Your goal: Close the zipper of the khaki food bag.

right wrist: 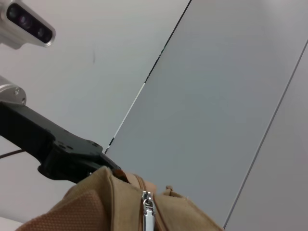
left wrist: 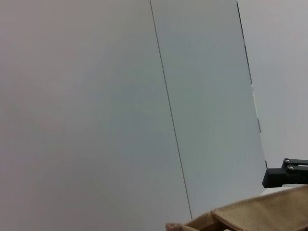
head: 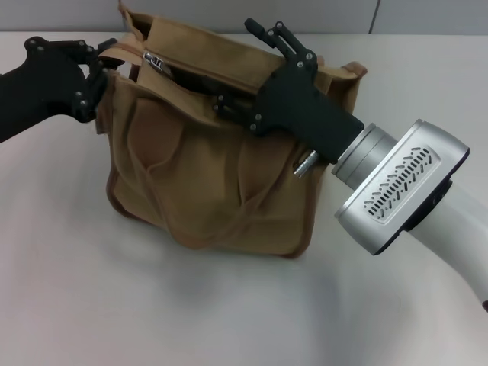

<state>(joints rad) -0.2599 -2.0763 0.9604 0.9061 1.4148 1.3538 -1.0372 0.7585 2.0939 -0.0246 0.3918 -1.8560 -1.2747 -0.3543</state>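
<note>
Head view: the right gripper point(head: 252, 72) hangs splayed and empty over the bag's point(head: 213, 175) top, while the left gripper point(head: 95, 72) is closing on the bag's left top corner. The slider point(head: 155, 61) sits near that corner; the zipper point(head: 198, 72) runs rightward under the right gripper, unclosed. The bag stands on the counter point(head: 229, 313).

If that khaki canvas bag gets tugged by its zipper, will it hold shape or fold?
The boxy khaki canvas food bag probably folds: its front creases and sags. The left pincer at its corner likely steadies it. It looks light, so an unbraced pull on the silver slider might drag it.
</note>
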